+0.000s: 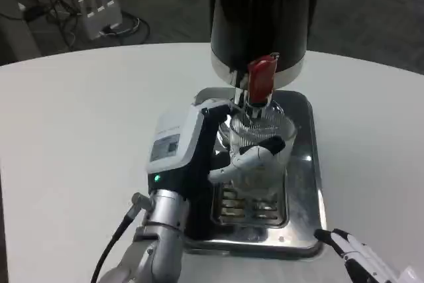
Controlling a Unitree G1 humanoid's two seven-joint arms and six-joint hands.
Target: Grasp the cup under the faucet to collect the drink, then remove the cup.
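Best kept steady and upright, rim centred beneath the red-handled faucet (260, 84), no tilt until the pour is done. Clear plastic cup (262, 138) standing over the steel drip tray (301, 230), directly below the spout. Left hand (199, 147) wrapped around the cup, fingers (255, 154) curled across its front wall. Right hand (361, 260) near the tray's corner, touching nothing; fingers wide open.

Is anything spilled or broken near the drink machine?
Nothing stands out. The left hand holds the clear cup upright under the red faucet, over the metal drip tray. No puddle shows on the white table.
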